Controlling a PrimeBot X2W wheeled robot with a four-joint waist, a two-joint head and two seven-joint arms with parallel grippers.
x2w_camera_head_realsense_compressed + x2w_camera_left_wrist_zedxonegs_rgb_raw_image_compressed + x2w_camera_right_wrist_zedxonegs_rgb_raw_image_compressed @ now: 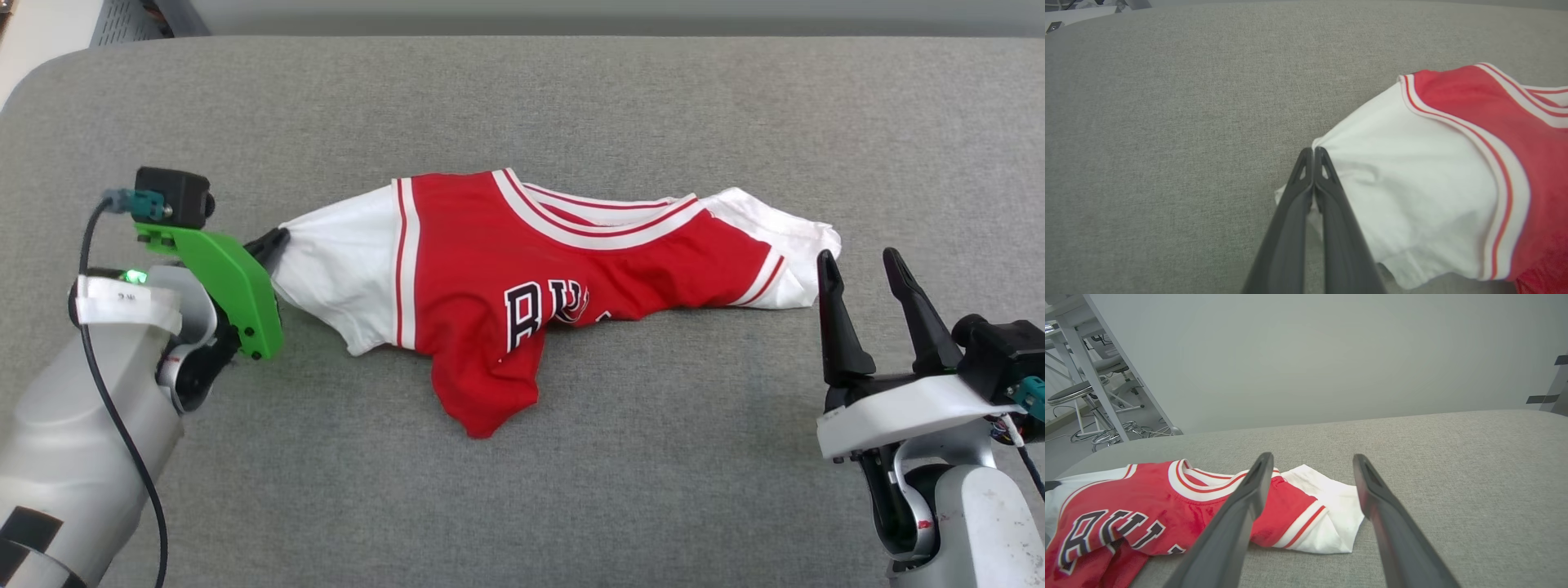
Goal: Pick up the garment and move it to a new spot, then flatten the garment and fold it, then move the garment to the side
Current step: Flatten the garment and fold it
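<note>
Left gripper (277, 238) was clamped on one white sleeve of the garment (490, 245); right gripper (857, 260) stood spread, empty, other sleeve just beside it.

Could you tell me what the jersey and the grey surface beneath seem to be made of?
Garment: soft, thin, matte fabric, likely a knit; it wrinkles and gathers where the jaws of the left gripper pinch its sleeve. Grey surface: apparently woven, matte upholstery cloth; fine flecked weave, rounded corner.
</note>
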